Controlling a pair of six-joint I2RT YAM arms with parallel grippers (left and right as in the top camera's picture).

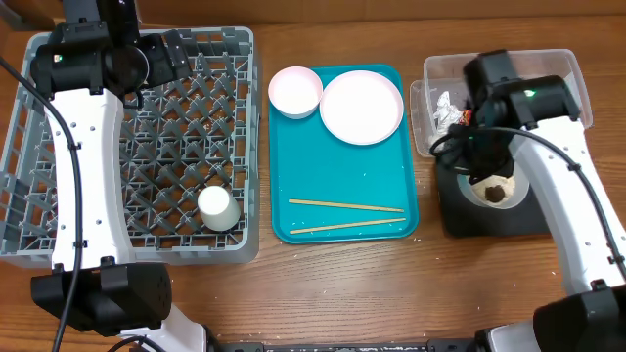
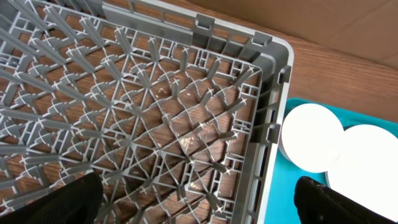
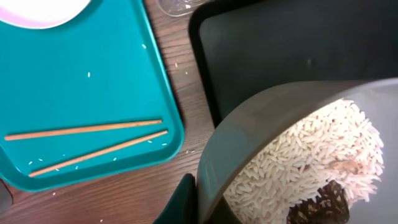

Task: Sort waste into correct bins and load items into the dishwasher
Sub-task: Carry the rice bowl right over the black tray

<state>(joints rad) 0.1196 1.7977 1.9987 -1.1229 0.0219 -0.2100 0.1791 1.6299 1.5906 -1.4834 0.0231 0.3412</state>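
Matt grey plastic lattice rack point(image 1: 147, 147), smooth glossy teal tray point(image 1: 342, 186) — grainy wooden table point(image 1: 342, 293), chopsticks point(image 1: 347, 215).

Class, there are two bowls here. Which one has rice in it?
The grey-green bowl over the black tray: white rice lies inside it. The pinkish-white bowl on the teal tray looks empty.

The dish rack point(image 1: 29, 147) stands at the left, with a cup point(image 1: 218, 207) in its near right part. Right of it lies the serving tray point(image 1: 342, 166), with a bowl point(image 1: 295, 91) and a plate point(image 1: 361, 106) side by side at its far end and two chopsticks point(image 1: 347, 205) across its near end. Further right, a tub point(image 1: 579, 78) holding a napkin point(image 1: 448, 110) sits behind a shallow tray point(image 1: 460, 223). A rice bowl point(image 3: 249, 143) is over that tray.
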